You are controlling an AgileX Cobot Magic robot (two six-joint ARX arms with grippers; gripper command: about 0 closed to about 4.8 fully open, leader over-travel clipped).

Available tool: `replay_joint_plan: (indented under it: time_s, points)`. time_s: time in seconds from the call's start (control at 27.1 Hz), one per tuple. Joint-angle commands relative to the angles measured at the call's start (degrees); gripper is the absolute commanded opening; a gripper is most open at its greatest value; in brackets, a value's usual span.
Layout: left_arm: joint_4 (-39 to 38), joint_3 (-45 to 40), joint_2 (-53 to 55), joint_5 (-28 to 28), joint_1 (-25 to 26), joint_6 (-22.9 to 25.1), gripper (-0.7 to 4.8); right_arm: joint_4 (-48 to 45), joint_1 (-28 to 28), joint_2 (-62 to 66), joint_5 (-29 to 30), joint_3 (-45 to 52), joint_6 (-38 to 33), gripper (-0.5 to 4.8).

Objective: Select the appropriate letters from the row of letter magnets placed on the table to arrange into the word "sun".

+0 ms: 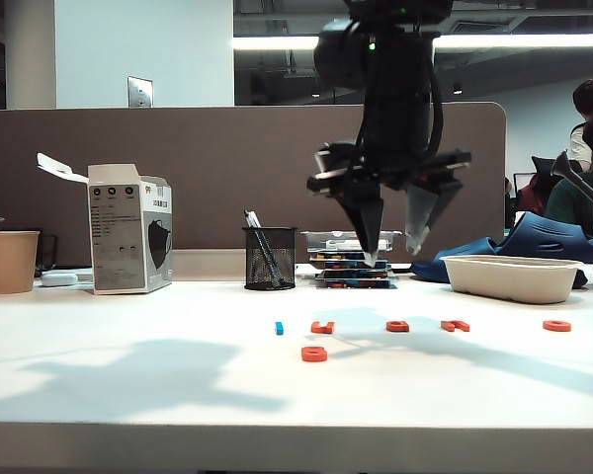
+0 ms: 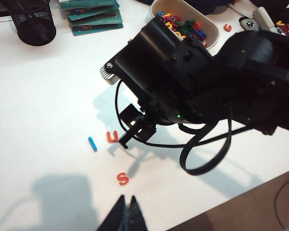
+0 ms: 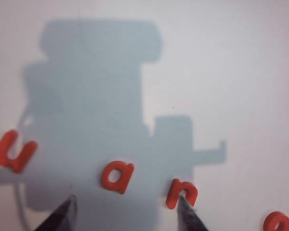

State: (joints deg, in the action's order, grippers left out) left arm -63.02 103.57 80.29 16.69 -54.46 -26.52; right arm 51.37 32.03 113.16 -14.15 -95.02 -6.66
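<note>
Orange-red "a" lies between the right gripper's wide-spread fingertips; left gripper looks closed.

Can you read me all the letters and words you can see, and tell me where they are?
"s": orange letter s, lying on the table.
"u": orange letter u, table.
"a": orange letter a, table.
"n": orange letter n, table.
Print on the white box: too small to read.

The right gripper hangs open, clear above the row of letter magnets; bare table surrounds them.
</note>
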Motion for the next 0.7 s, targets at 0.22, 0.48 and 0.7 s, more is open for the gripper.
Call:
replay_joint_plan:
  time_s: [0.22,0.48,0.7]
  points:
    - [0.09,0.15,-0.15,-0.02,-0.04,1.25,-0.05,1.55,-2.29,2.23,7.85,-0.13,-8.52,2.61]
    - [0.04,0.15,-0.17,-0.44,-0.07,1.25,-0.05,-2.4,1.92,2.64,8.28,-0.13,-13.51,2.61]
    - [-0.48,0.15,-0.17,-0.44,-0.09,2.6,-0.05,-4.72,3.78,7.1,12.83,-0.15,-17.9,2.61]
